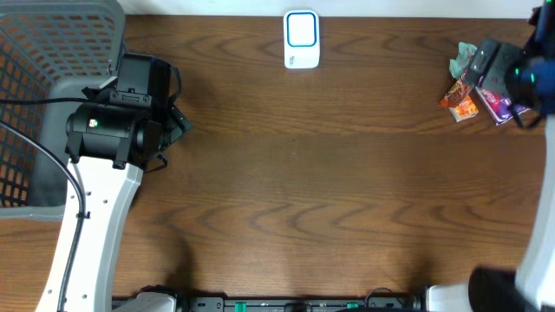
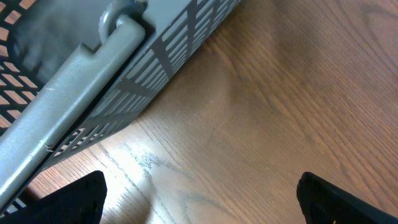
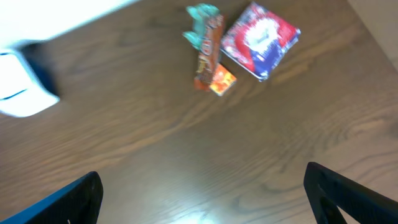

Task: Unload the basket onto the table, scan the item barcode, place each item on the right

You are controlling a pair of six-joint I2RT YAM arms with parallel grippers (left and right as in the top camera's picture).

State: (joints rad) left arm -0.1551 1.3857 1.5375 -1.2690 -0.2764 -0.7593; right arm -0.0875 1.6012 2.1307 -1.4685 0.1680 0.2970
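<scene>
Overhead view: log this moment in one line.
left gripper: open, empty | right gripper: open, empty | snack bar, red box: on table, ungripped | white scanner: far edge

A grey slatted basket [image 2: 161,62] filled the upper left, its thick rim bar [image 2: 74,68] running diagonally. Beside the basket lay wooden table [image 2: 292,106]. Below the basket, the left gripper [image 2: 199,199] stood spread wide, holding nothing.

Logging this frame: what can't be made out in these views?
Barcodes: the right wrist view is blurred, so no print on the red-blue packet or the orange snack bar is readable.
Overhead: the right arm covers part of those snacks, which are too small to read.
White scanner: cut off by the left edge in the right wrist view.
Basket: cropped overhead; the left wrist view shows only its wall.
</scene>
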